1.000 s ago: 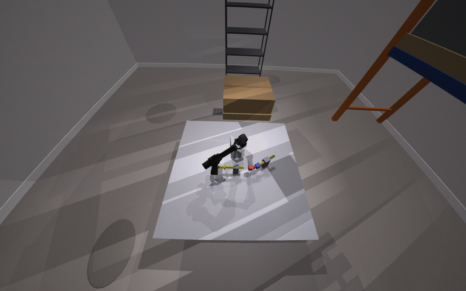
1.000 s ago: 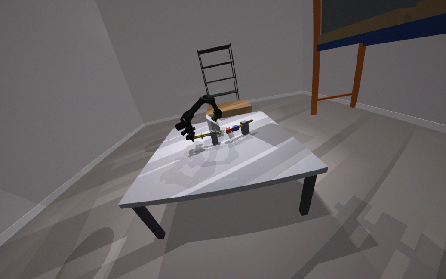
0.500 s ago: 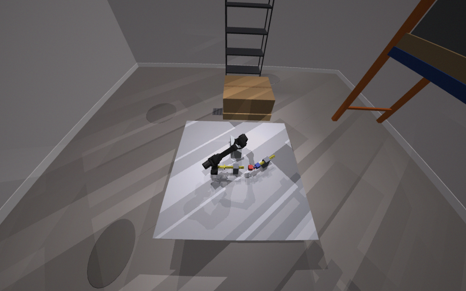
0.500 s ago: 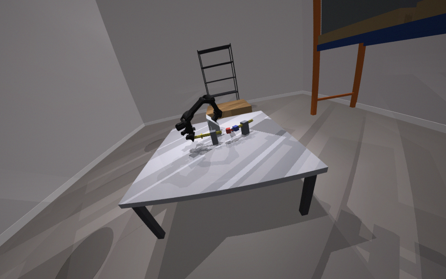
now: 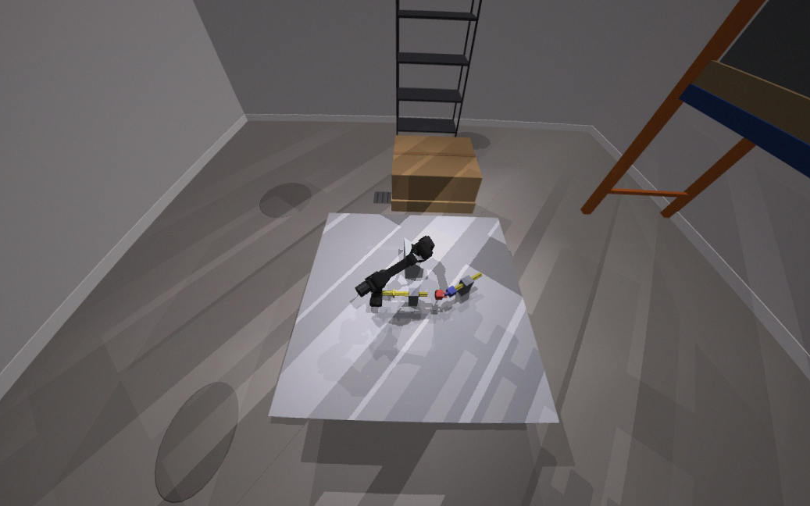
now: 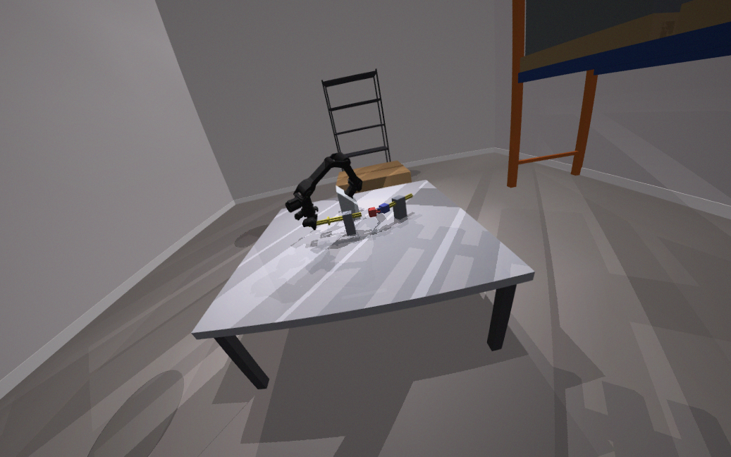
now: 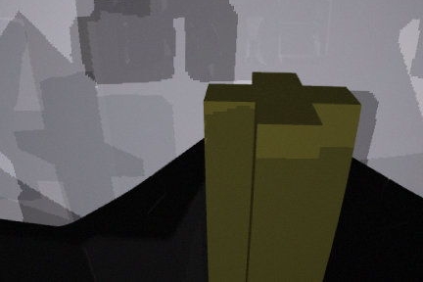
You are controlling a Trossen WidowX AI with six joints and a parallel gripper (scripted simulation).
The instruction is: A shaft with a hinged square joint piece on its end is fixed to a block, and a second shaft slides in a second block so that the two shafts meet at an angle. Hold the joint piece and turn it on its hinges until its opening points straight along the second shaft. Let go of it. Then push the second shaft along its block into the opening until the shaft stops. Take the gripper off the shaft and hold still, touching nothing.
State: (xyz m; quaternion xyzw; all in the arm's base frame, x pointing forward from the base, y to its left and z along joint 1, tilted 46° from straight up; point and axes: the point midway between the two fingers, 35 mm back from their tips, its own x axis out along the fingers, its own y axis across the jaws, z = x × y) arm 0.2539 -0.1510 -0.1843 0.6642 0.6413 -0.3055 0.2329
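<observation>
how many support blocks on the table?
2. One grey block carries the long yellow shaft held by the gripper; the other block sits right, behind the blue joint piece.

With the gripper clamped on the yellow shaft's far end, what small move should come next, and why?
Probably a short push along the shaft toward the red joint piece. The gripper is shut on the sliding shaft, and a gap seems to show between its tip, past the grey block, and the joint piece, so it looks not yet seated.
</observation>
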